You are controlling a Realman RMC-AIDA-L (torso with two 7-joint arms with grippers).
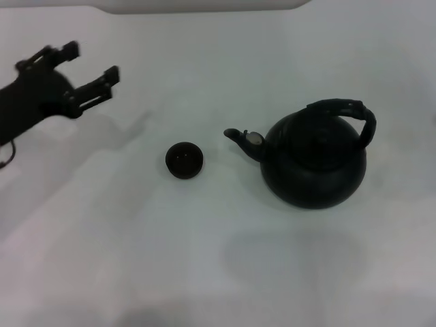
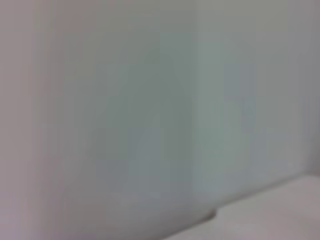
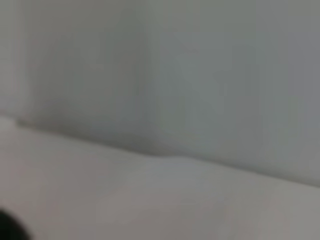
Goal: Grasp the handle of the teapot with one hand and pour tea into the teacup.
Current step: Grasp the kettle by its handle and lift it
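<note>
In the head view the squat black teapot (image 1: 315, 162) stands upright on the white table, right of centre, its short spout (image 1: 240, 138) pointing left. Its thick black arched handle (image 1: 349, 113) leans toward the far right over the body. The tiny dark teacup (image 1: 184, 160) sits upright to the spout's left, a short gap away. My left gripper (image 1: 92, 65) hovers open at the far left, well away from the cup, with nothing between its fingers. No right gripper shows in any view. The wrist views give only blurred pale surfaces.
The white table (image 1: 136, 259) spreads around both objects. A pale raised edge (image 1: 204, 5) runs along the far side. A dark blob (image 3: 10, 227) sits at one corner of the right wrist view; what it is cannot be told.
</note>
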